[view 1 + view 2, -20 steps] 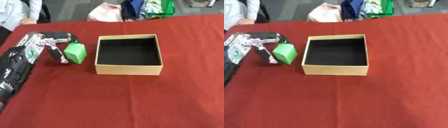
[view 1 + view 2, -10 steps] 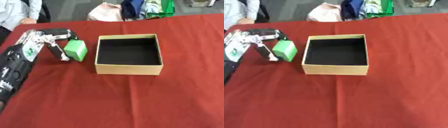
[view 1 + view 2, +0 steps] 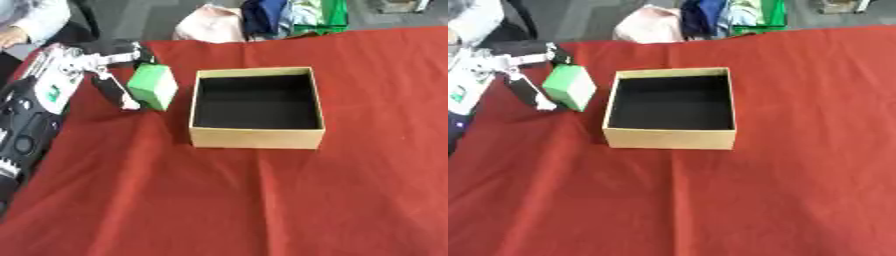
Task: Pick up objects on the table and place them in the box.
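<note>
Reaching in from the left edge, the left hand has its fingers and thumb curled round a green block, one finger over the block's far top corner and another down its left side. The block is tilted, and it cannot be told whether its lower corner touches the red cloth of the table or hangs just above it. It sits just beside the left wall of the cardboard box, apart from it by a narrow strip of cloth. The box stands near the middle of the table, open at the top, with a dark inside in which nothing shows. To the box's right, and all across the near half of the table, the cloth lies bare with a few soft folds. The table's far edge runs close behind the hand and the box; beyond it lie a pale bag and a heap of blue and green things. The right hand shows in neither view.
</note>
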Tool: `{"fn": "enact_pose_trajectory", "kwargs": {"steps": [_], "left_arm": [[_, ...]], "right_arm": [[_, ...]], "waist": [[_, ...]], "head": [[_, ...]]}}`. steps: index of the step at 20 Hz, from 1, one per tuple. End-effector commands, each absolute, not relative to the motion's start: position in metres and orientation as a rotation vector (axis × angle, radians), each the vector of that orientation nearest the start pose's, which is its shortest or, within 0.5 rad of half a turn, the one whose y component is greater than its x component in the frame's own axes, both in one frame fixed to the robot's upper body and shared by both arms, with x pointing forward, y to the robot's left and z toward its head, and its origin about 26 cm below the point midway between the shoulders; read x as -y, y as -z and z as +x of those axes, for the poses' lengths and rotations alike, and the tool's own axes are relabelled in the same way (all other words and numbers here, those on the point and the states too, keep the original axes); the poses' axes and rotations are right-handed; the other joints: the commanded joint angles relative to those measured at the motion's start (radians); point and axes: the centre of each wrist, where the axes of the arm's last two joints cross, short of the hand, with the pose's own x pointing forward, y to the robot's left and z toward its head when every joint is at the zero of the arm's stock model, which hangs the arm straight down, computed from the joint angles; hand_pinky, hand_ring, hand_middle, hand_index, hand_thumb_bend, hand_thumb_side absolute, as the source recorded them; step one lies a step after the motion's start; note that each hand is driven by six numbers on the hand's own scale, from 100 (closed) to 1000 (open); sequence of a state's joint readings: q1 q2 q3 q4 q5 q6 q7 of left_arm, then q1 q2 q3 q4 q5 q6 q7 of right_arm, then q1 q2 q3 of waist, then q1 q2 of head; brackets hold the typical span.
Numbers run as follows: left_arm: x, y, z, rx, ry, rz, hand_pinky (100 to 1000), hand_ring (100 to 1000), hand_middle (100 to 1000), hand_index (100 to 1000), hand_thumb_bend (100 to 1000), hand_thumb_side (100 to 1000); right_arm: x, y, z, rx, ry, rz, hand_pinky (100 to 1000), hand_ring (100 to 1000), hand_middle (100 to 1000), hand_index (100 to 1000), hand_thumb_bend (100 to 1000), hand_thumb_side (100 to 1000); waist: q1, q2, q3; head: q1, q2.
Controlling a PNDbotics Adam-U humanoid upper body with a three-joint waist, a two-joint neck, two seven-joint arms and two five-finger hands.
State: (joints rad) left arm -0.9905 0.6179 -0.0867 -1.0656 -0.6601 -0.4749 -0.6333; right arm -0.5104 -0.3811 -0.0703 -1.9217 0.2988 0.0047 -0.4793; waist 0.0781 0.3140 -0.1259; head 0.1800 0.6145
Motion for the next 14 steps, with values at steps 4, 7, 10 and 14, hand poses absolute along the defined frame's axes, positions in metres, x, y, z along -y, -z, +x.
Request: {"fn": "enact_pose_trajectory", "kwargs": {"steps": [4, 7, 10, 14], "left_arm": [[-0.315, -0.338, 0.439, 1.636, 2.082, 0.802, 697, 638, 523, 605, 267, 100], [-0.305, -0.344, 0.434, 1.738, 2.013, 0.867, 687, 630, 517, 601, 244, 100], [-0.298, -0.339, 0.435, 1.75, 2.011, 0.868, 706, 651, 543, 641, 293, 100], [-0.297, -0.334, 0.437, 1.716, 2.019, 0.853, 685, 633, 529, 622, 225, 100]], "right_arm": [[0.268, -0.267, 0.321, 2.546, 0.069, -0.825, 639, 657, 645, 805, 100, 405], [0.267, -0.267, 0.321, 2.547, 0.071, -0.824, 639, 657, 645, 805, 100, 405], [0.267, -0.267, 0.321, 2.549, 0.071, -0.821, 639, 657, 645, 805, 100, 406], [0.268, -0.267, 0.321, 2.546, 0.072, -0.822, 638, 658, 645, 805, 100, 405]], "waist": [[0.0, -0.035, 0.001], [-0.002, -0.036, 0.0], [-0.002, -0.036, -0.001], [0.0, -0.033, -0.001]], "head": [[-0.004, -0.001], [-0.003, -0.003], [-0.003, -0.003], [-0.005, 0.001]]}}
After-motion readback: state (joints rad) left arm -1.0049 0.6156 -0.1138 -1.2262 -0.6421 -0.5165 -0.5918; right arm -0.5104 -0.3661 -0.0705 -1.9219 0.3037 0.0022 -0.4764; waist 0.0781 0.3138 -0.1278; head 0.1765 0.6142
